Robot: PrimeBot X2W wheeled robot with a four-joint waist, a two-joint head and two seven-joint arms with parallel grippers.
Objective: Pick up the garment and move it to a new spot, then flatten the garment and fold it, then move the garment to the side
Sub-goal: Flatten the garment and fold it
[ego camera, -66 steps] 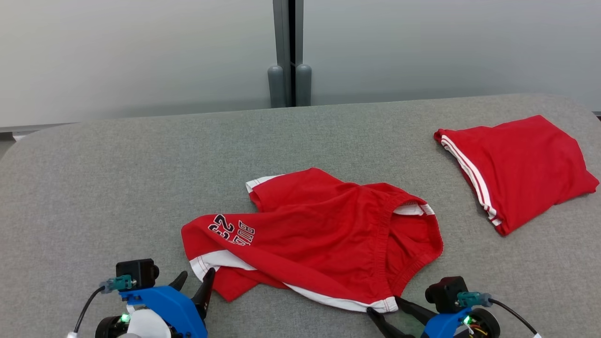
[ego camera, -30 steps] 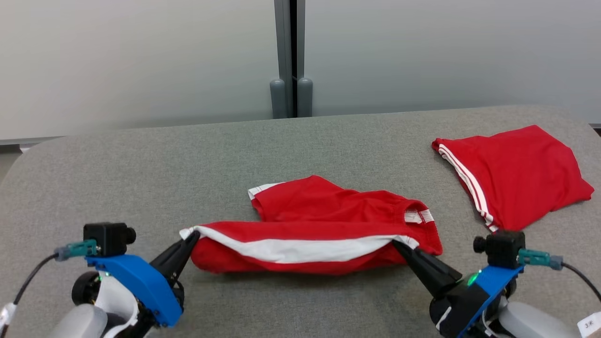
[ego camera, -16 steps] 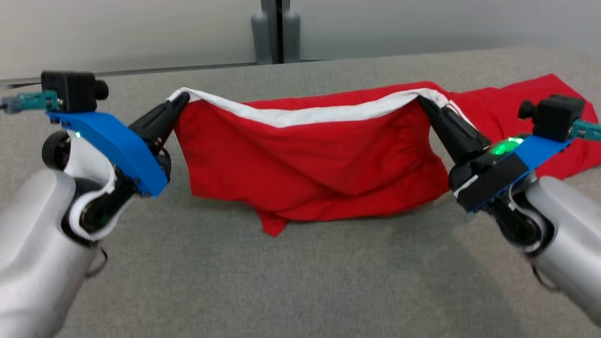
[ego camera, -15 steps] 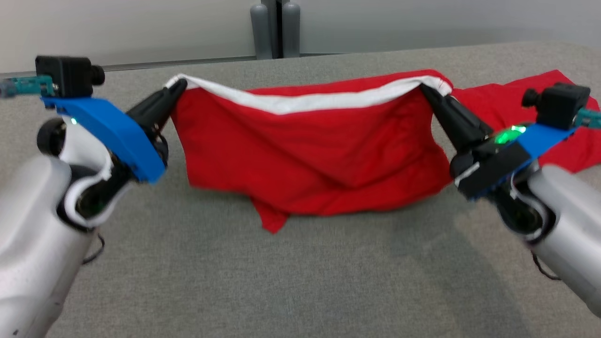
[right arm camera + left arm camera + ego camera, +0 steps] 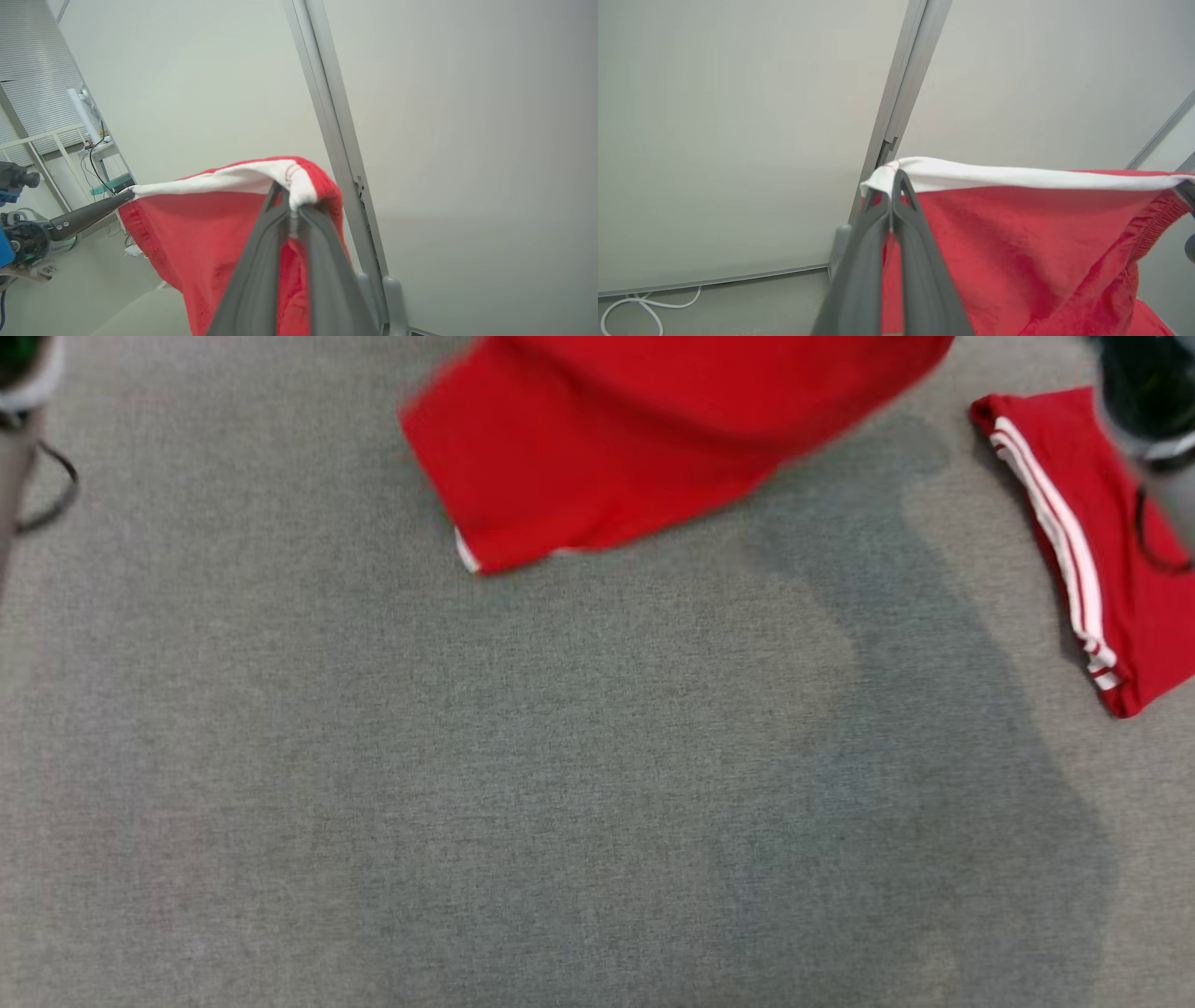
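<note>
Garment (image 5: pixel 653 448) up in the air, red cloth hanging at the far side of the grey counter (image 5: pixel 560 803), strung between both arms by its white band (image 5: pixel 1017 176)! On the left wrist view the left gripper (image 5: pixel 896 179) has its fingers (image 5: pixel 920 261) pressed together, pinching one end of that band. Over on the right wrist view the right gripper (image 5: pixel 287 207) is clamped just as tight on the other end, a wad of white and red bunched at its tips. The band runs nearly taut from one to the other, with the pale wall (image 5: pixel 467 116) behind. Down on the head view the lower part is blurred, a white-trimmed corner hanging lowest; whether it brushes the counter I cannot tell. Now the danger, as I judge it: each pinch catches only the very end of the band, so a sharp pull apart or a quick swing could slip one end free and drop the cloth in a heap. If that low corner drags as the cloth travels, it could tuck under and leave a crease to flatten. And watch the folded red piece (image 5: pixel 1111 551) lying at the right of the counter: set this one down too far that way and it lands on top or knocks the fold open.
</note>
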